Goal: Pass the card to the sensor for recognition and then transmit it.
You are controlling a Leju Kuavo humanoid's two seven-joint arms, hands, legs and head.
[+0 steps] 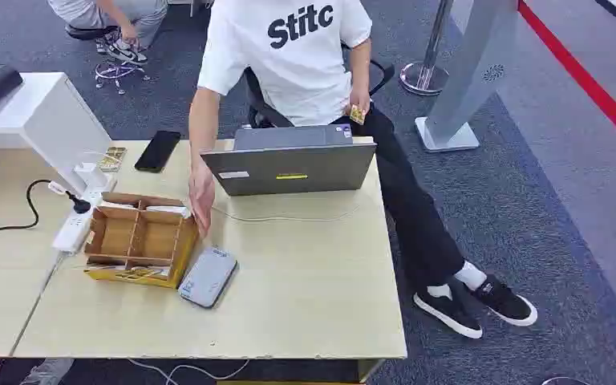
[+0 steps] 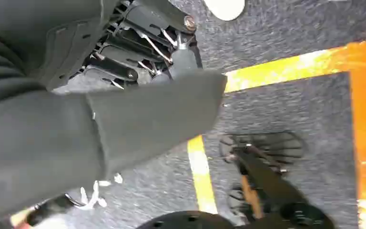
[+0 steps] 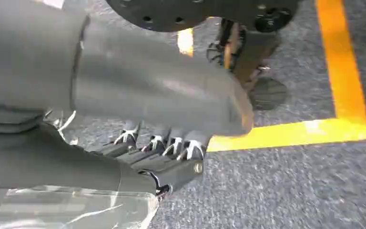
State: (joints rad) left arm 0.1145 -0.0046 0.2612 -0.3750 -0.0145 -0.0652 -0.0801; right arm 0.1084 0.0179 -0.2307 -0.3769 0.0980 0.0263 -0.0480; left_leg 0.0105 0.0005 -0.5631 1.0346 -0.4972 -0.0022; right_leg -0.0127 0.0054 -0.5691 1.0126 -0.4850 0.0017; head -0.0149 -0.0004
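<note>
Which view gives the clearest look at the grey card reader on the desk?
The head view: the grey card reader lies in full sight on the wooden desk, touching the cardboard divider box, by a person's hand. Both wrist views look down at carpet and yellow floor tape instead, past the left hand and right hand.

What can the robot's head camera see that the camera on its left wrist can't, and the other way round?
Head view alone: a wooden table with a compartmented cardboard box, a grey card reader beside it, a laptop, a black phone, and a seated person in a white shirt with one hand near the box.

Left wrist view alone: the robot's left hand, hanging over the floor, its dark fingers holding nothing, and yellow floor tape.

Both: the grey carpet.
</note>
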